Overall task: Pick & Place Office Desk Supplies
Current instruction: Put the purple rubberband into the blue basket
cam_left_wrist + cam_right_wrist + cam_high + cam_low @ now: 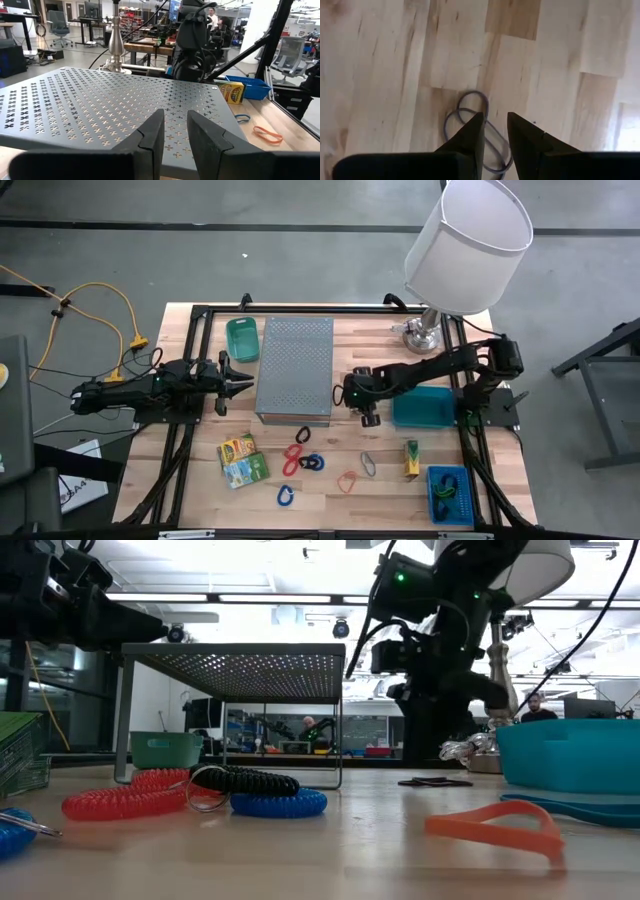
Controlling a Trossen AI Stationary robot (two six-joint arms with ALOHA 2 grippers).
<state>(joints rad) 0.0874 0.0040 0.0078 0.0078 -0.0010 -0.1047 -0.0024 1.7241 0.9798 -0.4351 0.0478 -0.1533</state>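
Observation:
My right gripper (pixel 366 412) points down at the table between the grey perforated box (pixel 295 370) and the teal bin (pixel 422 407). Its fingers stand nearly closed (pixel 495 120) just above a dark rubber band (pixel 472 127) that lies flat on the wood, also seen as a dark rubber band (pixel 430 781) in the low view. My left gripper (pixel 245 383) hovers level at the box's left edge, fingers close together (pixel 175 117). Loose on the near half lie yellow-green packets (pixel 240 460), a red coil (pixel 293 453), a black and blue coil (pixel 312 463), a blue clip (pixel 285 497) and an orange band (pixel 347 480).
A lamp with a white shade (pixel 465 240) stands at the far right. A green bin (pixel 241 338) sits by the box's far left corner, and a blue bin (pixel 450 495) holding small items sits near right. A crayon pack (pixel 411 458) and a grey band (pixel 368 464) lie beside it.

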